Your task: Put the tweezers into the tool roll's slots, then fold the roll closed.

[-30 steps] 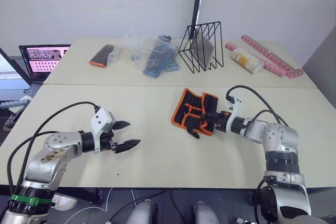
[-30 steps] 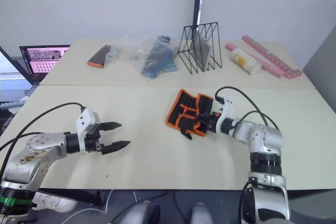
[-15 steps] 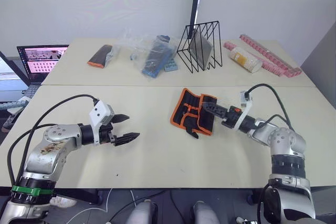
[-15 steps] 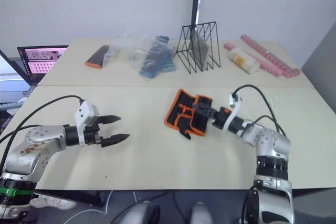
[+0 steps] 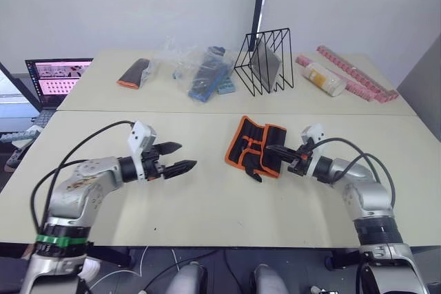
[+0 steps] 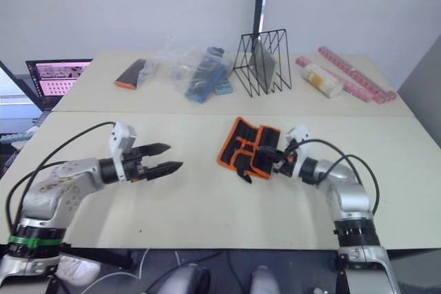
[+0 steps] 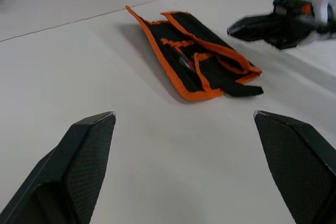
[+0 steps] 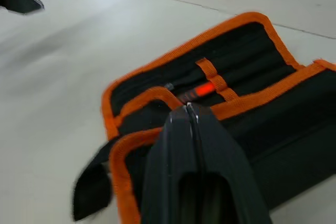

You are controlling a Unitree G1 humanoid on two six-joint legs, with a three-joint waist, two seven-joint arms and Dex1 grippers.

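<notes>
Since half a second earlier the left gripper (image 5: 180, 158) had slid further in toward the tool roll (image 5: 256, 147), and the right gripper (image 5: 270, 150) had risen a little, its tip over the roll's near flap. The right gripper's fingers (image 8: 181, 145) were pressed flat together, nothing visible between them; the left gripper hung above bare table (image 5: 207, 204) with its textured black fingers (image 7: 86, 150) spread wide and empty. The roll lay mid-table between the grippers, partly folded: soft black fabric with woven orange binding, a small orange loop across the inner slots and a black strap (image 7: 239, 88) trailing from one edge. The flaps covered most of the slots, and the tweezers could not be clearly made out, though a dark and red-orange tool showed in one slot.
</notes>
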